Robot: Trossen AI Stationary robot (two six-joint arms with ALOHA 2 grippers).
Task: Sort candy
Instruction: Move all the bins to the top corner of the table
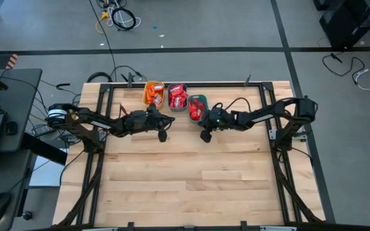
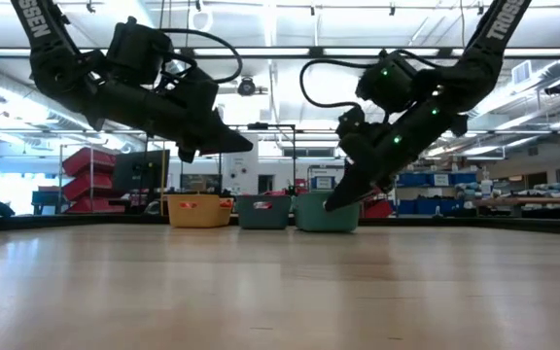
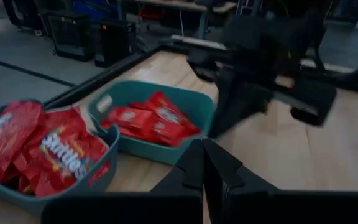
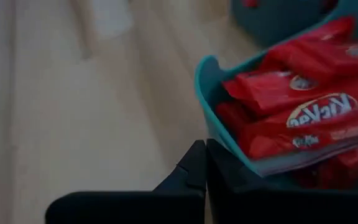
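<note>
The candy lies sorted in three small bins at the table's far edge. Orange-and-white packets fill the yellow bin. Wider red packets with white marks fill the middle bin. Narrow red bars fill the teal bin. My left gripper hovers shut and empty above the table, just on the near side of the middle bin. My right gripper, also shut and empty, hangs low beside the teal bin's near wall.
The yellow bin, middle bin and teal bin stand in a row near the far edge. The wooden table stretches bare toward its near edge. A dark metal frame borders the table.
</note>
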